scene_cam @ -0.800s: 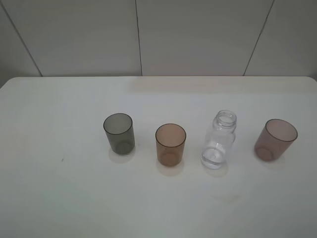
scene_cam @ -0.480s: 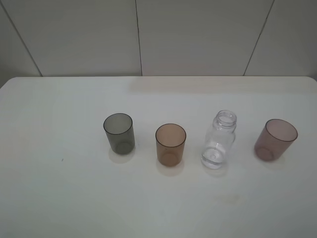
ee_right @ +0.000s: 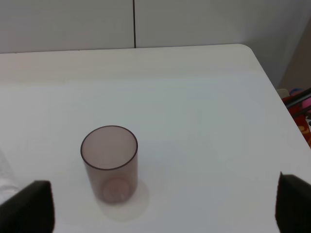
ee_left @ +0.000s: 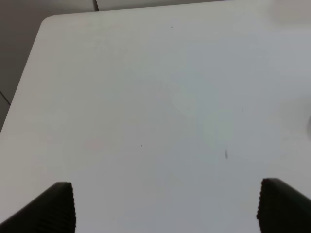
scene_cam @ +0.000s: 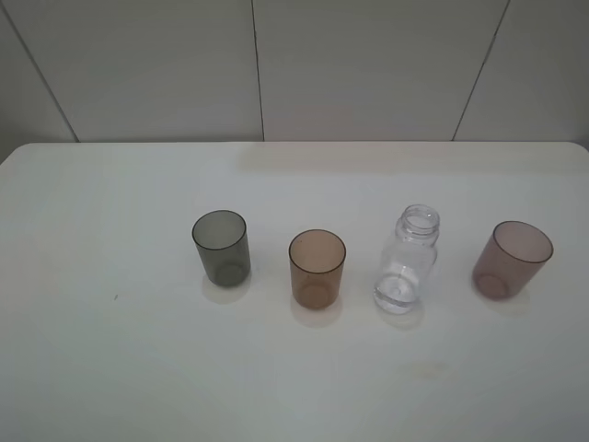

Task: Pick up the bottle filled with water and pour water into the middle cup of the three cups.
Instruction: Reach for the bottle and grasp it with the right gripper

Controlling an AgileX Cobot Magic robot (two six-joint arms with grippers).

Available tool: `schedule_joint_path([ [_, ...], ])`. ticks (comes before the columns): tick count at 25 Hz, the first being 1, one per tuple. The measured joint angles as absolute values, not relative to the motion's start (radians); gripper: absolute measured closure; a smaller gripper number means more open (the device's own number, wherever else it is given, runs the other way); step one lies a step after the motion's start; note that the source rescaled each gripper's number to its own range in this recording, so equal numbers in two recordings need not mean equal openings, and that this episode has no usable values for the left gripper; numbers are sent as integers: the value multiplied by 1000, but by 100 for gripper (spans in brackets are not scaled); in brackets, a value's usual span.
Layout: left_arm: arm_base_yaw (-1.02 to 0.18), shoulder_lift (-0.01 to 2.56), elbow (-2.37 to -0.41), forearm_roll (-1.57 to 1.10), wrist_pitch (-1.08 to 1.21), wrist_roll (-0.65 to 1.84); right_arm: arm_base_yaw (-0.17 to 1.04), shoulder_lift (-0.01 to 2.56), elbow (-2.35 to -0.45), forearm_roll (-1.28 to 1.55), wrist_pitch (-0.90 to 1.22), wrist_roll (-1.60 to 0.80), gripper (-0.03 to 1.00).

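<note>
The clear ribbed bottle stands upright and capless on the white table, with water in its base. It is between the amber-brown middle cup and the mauve-pink cup. The smoky grey cup stands at the left of the row. No arm shows in the exterior high view. My left gripper is open and empty over bare table. My right gripper is open and empty, with the mauve-pink cup just ahead of it, nearer one finger.
The table's rounded corner and side edge lie beyond the pink cup in the right wrist view, with red and pink clutter off the table there. A tiled wall stands behind the table.
</note>
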State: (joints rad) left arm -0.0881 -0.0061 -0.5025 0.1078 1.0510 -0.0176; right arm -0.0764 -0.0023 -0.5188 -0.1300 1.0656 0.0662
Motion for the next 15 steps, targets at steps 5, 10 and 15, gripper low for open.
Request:
schedule_joint_path([
  [5,-88,-6,-503,108,1051,-18,-76,-2,-519,-130,1066,66,-3],
  [10,-88,-6,-503,108,1051,-18,-76,-2,-519,-130,1066,66,-3],
  [15,-88,-6,-503,108,1051,-18,-76,23,-527,-90,1066,66,-3],
])
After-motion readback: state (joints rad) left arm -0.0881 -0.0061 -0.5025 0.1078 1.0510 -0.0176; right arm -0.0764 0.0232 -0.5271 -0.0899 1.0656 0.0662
